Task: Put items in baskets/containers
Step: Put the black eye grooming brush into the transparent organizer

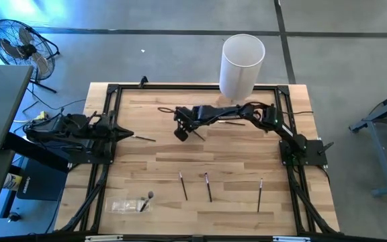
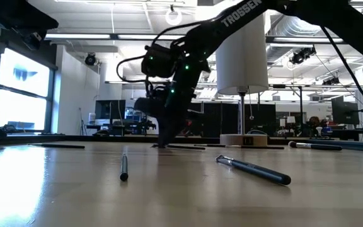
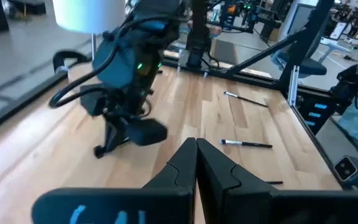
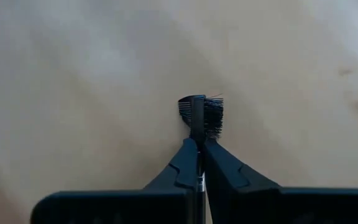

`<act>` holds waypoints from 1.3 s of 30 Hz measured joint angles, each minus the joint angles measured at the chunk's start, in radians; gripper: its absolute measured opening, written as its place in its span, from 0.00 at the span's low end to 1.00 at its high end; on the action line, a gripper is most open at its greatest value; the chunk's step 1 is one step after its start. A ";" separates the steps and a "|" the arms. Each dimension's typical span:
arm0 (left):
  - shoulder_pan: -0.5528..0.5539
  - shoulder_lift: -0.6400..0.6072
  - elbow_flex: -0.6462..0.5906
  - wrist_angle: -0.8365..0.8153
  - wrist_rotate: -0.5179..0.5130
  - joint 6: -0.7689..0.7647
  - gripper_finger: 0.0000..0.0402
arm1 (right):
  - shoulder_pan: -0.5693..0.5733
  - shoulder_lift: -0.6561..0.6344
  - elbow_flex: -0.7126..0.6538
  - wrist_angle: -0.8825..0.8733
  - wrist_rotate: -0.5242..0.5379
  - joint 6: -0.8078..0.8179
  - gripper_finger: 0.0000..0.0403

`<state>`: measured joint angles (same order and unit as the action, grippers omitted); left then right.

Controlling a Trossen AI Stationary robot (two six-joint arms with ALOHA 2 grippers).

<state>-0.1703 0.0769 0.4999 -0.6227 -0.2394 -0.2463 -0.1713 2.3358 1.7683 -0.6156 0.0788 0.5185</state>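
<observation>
The right gripper reaches low over the far middle of the pale wooden table, fingers clamped on a thin dark brush with a bristled comb tip, probably to lift it. The clear flat plastic bag lies near-left. The left gripper rests pinched together and empty at the left edge.

Right arm stretched across the table's far middle, right gripper pointing down, fingers pinched together, left arm folded at the left edge, left gripper closed
</observation>
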 joint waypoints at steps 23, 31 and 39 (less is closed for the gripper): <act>0.000 0.178 -0.154 0.456 0.022 0.083 0.00 | 0.384 -0.412 -0.461 0.350 0.031 0.068 0.00; 0.000 0.176 -0.182 0.457 0.017 0.085 0.00 | 0.505 -0.505 -0.744 1.134 0.177 -0.064 0.00; 0.000 0.176 -0.182 0.456 0.019 0.099 0.00 | 0.544 -0.263 -0.397 1.323 0.272 -0.293 0.00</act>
<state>-0.1703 0.2527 0.3180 -0.1669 -0.2207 -0.1473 0.3730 2.0729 1.3716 0.7071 0.3506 0.2256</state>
